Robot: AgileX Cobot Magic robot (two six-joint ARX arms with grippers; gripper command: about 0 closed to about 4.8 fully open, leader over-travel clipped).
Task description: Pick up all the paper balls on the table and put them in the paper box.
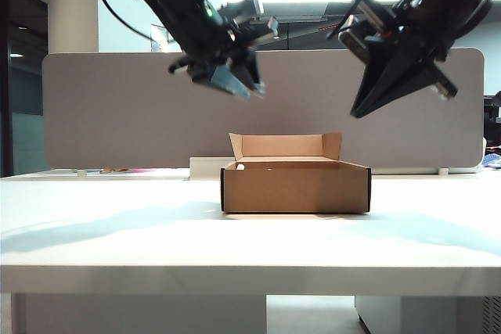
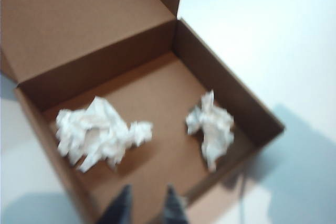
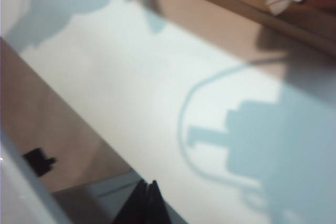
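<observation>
White paper balls (image 2: 100,132) (image 2: 211,128) lie in the box (image 1: 295,185) at centre frame, so both grippers hang above it empty: left (image 1: 235,80) slightly parted, right (image 1: 362,107) closed.

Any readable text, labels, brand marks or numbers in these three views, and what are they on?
None readable.
Paper box: plain brown cardboard, no print showing on its walls, flaps or floor.
Paper balls: blank white.
Table: unmarked.
Left claw and right claw, both raised above the table: no legible marking.
</observation>
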